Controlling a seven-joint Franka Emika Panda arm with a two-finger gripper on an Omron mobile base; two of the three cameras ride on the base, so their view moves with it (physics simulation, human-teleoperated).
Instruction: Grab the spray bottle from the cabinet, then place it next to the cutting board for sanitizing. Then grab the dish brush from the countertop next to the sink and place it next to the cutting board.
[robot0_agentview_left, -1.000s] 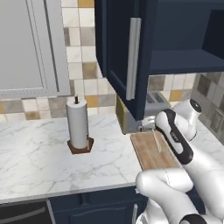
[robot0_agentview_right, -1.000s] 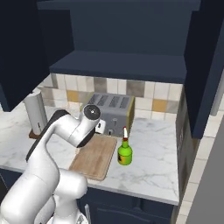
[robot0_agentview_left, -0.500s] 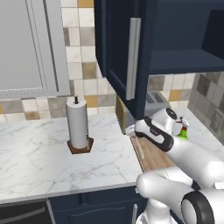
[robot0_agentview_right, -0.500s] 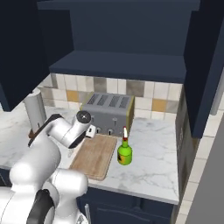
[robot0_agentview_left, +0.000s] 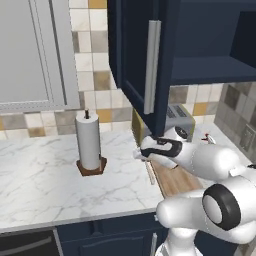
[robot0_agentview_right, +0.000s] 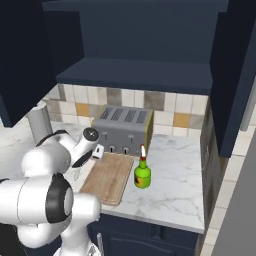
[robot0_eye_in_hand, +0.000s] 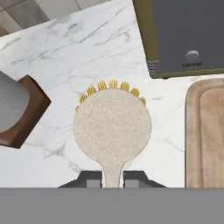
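My gripper (robot0_eye_in_hand: 113, 177) is shut on the thin handle of the dish brush (robot0_eye_in_hand: 112, 127), whose round cream head with yellow bristles hangs over the white marble countertop (robot0_eye_in_hand: 65, 52). The brush hovers just left of the wooden cutting board (robot0_eye_in_hand: 205, 131). In the left base view the hand (robot0_agentview_left: 145, 157) points down by the board's (robot0_agentview_left: 172, 182) left edge, and the brush (robot0_agentview_left: 149, 172) shows below it as a thin strip. The green spray bottle (robot0_agentview_right: 142, 175) stands upright on the counter, close against the cutting board's (robot0_agentview_right: 107, 177) right edge. The navy cabinet (robot0_agentview_right: 135, 75) stands open above.
A grey toaster (robot0_agentview_right: 122, 130) sits behind the board against the tiled wall. A paper towel roll (robot0_agentview_left: 88, 142) on a brown base stands to the left. The open cabinet door (robot0_agentview_left: 145, 65) with its silver handle hangs above the hand. Bare marble lies between the towel roll and the board.
The arm has swung left and down, carrying the dish brush from over the cutting board to just beyond its left edge. The spray bottle has stayed put.
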